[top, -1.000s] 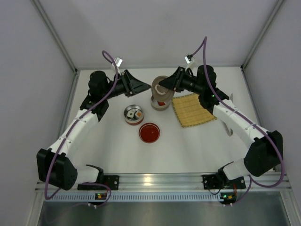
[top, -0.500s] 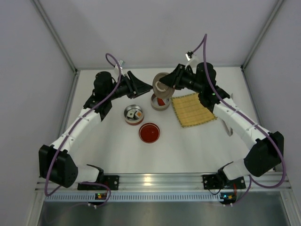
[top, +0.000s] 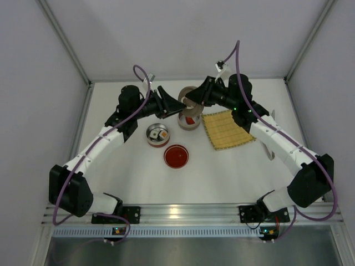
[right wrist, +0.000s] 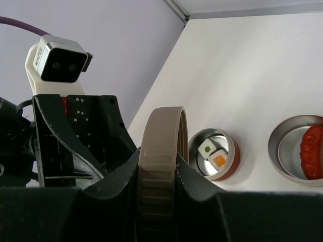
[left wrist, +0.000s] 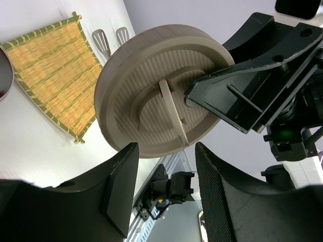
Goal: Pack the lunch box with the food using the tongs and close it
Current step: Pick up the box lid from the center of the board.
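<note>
Since a second ago the left arm has swung inward, bringing the left pincer (top: pixel 173 103) close up to the beige lid (left wrist: pixel 151 91), while the right arm has barely shifted. The right pincer (top: pixel 190 100) is clamped on that lid's ribbed rim and holds it on edge, raised above the worktop (top: pixel 127 172). The left pincer stands about half open with nothing between its fingers (left wrist: pixel 118 186); the lid's ribbed underside faces it, and whether they touch cannot be told.

Just below the lid sits the round metal lunch box (top: pixel 182 125), uncovered, with the red piece (right wrist: pixel 313 151) lying inside it. Near it on the left arm's side is a small tin (right wrist: pixel 230 165) holding the two sushi pieces, one (right wrist: pixel 206 149) and the other (right wrist: pixel 220 161), side by side. A round red dish (top: pixel 176 156) lies nearer the arm bases. The bamboo mat (top: pixel 227 128) lies flat beside the lunch box on the right arm's side. The tongs (left wrist: pixel 101 39) rest on the worktop just past the mat, only their two flat tips clearly showing.
</note>
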Motion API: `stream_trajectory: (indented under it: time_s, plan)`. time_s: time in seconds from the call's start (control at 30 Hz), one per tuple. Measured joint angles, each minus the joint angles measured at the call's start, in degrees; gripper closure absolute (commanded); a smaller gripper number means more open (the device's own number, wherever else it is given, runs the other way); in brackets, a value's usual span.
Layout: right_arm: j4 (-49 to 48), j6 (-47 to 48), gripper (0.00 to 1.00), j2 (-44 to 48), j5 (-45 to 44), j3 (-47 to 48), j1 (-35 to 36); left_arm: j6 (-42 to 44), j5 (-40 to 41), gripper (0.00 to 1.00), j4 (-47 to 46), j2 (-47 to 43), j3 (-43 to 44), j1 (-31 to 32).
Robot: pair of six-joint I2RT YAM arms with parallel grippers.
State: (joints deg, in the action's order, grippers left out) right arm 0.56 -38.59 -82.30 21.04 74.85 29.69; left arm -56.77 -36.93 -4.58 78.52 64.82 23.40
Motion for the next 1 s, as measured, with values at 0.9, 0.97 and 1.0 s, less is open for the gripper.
stream_trajectory:
  time_s: [0.9, 0.97, 1.0]
  plan:
    - [4.9, 6.6, 1.00, -0.9, -5.7, 2.6, 4.0, -2.0, 1.9, 0.63, 0.9, 2.8, 0.7, 0.5]
    - [5.5, 7.6, 1.00, -1.0, -6.6, 3.1, 4.3, -2.1, 1.9, 0.64, 0.9, 2.8, 0.7, 0.5]
    - [5.8, 8.1, 1.00, -1.1, -7.1, 3.3, 4.5, -2.1, 1.9, 0.64, 0.9, 2.8, 0.7, 0.5]
